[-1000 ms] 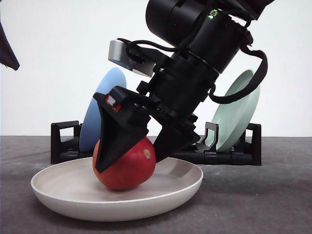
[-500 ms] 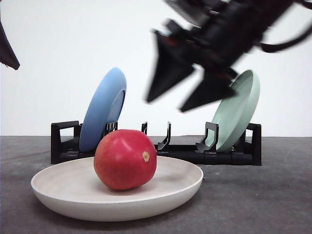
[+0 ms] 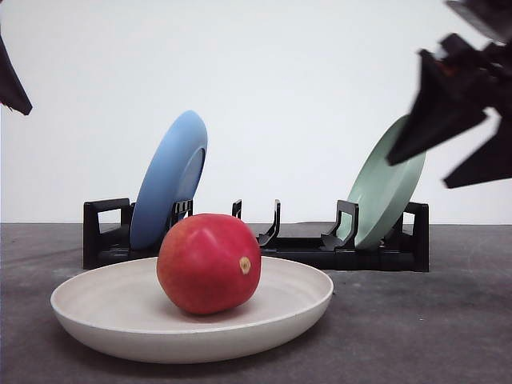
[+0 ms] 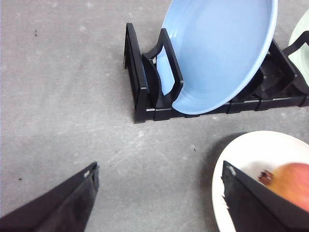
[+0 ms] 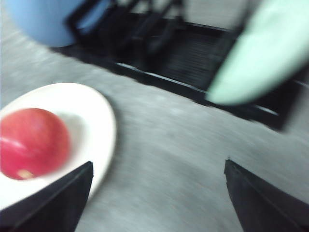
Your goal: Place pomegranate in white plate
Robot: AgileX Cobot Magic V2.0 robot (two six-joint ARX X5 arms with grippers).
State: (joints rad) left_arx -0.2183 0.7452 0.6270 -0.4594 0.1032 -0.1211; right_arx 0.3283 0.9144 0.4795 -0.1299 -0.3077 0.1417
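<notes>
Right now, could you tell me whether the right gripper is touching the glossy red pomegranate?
Apart. In the front view the right gripper hangs open, high at the right, well clear of the glossy red pomegranate resting in the wide cream-white plate.

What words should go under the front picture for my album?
A red pomegranate sits in the white plate, with the right gripper open, up and away.
</notes>
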